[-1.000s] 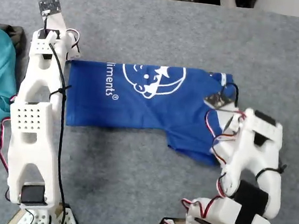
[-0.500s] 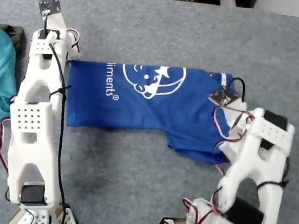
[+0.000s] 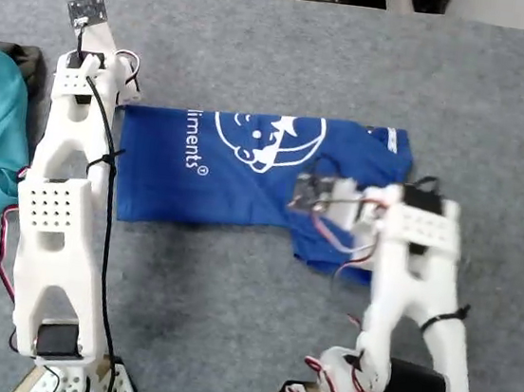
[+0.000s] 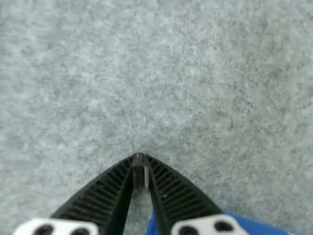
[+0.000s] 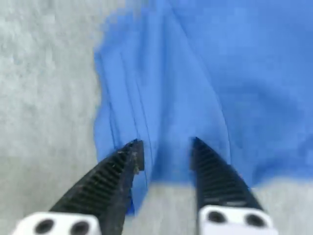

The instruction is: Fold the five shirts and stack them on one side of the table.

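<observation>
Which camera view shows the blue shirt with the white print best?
The high view: the blue shirt with white print lies there almost whole on the grey table. The right wrist view gives a close fold under the open right gripper; the left wrist view, one small blue corner.

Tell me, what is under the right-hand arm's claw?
Under the open right gripper lies a creased corner of the blue shirt, on the grey table. From above, the right arm covers part of that corner.
</observation>
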